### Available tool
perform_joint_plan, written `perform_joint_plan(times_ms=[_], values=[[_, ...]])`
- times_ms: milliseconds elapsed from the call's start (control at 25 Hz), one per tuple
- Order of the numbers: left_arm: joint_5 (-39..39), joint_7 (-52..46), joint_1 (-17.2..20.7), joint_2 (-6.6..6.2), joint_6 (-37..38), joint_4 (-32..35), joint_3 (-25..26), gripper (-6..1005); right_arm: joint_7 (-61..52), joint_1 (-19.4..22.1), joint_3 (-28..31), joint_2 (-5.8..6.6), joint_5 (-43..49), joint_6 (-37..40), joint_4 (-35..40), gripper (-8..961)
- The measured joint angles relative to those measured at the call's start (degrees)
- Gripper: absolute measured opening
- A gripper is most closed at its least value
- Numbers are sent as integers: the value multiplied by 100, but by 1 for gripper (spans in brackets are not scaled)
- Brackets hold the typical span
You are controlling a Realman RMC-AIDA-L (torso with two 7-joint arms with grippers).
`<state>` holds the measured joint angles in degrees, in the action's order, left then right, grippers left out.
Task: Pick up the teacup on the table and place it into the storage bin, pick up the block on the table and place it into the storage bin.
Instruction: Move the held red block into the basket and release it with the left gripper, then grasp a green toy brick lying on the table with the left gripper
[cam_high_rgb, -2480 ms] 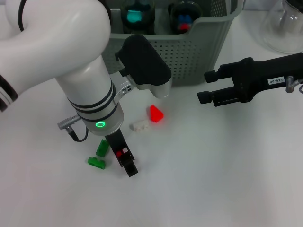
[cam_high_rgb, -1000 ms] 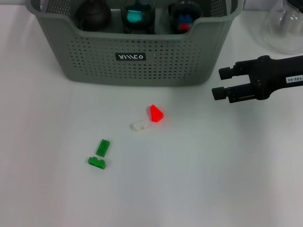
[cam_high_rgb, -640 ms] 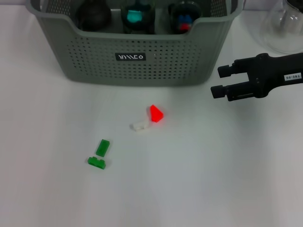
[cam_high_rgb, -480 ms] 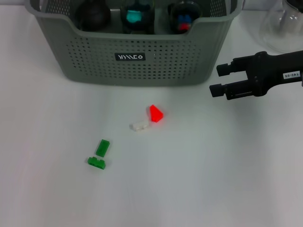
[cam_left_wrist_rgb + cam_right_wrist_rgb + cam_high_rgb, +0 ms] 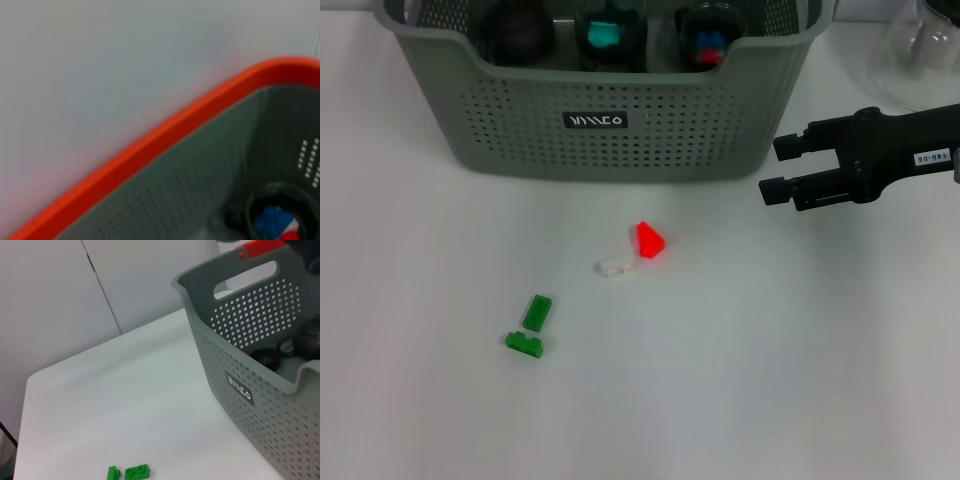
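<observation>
Storage bin first: the large grey-green perforated plastic storage bin [image 5: 610, 110] stands at the far side of the white counter [image 5: 740, 380] in the head view, with dark round cups inside it, one showing teal and one showing red and blue. My left arm, which covered the middle of this view a moment ago, has gone out of it completely. My right hand [image 5: 778, 168] has moved a little away from the bin since then and now hovers just beside its right end, its two black fingers apart and holding nothing. On the counter lie a red wedge-shaped block [image 5: 649, 240], a small white block [image 5: 613, 266] touching it, and two small green studded blocks [image 5: 530, 327] further to the left.

In the left wrist view I see a white surface, the red rim and inside wall of the bin and a dark cup with blue and red pieces [image 5: 274, 220] at the bottom. My left hand is not visible, so I cannot tell its state.

In the right wrist view the bin [image 5: 250, 365] fills the side, and the green blocks [image 5: 129, 472] lie on the counter well apart from it.

I think the cups are already placed, and if my left hand holds anything, it must be let go into the bin next.
</observation>
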<state>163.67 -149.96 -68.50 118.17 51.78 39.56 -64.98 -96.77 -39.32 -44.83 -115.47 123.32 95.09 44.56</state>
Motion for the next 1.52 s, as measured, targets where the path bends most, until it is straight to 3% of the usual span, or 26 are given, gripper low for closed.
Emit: perform_joint_plan(times_ms=[640,760,880,1000,1120,1240,1440,1520], values=[[14,-8,317,83,-109,248,-8,670,0,-2,-9,-21,-1,0,0,779],[16,-8,373,67,-118,359,-12,751,0,-4,-9,-21,-1,2,0,779],[15,-8,534,99,39,788,24,833,0,-5,-12,-25,-1,7,0,779],[-193,76,975,251,494,1925,263,860,0,-6,-17,-17,-1,33,0,779],[-1099,461,1533,399,1115,3328,582,860,0,-5,-17,-3,-1,48,0,779],[-2873,1007,2129,357,1904,4398,776,859,0,-5,-17,7,-1,48,0,779],[-5303,2027,2779,148,3615,4804,1211,859,7,0,-17,9,-1,44,0,779],[-5760,2260,2898,92,4336,4838,1382,859,9,4,-15,8,0,47,0,779]])
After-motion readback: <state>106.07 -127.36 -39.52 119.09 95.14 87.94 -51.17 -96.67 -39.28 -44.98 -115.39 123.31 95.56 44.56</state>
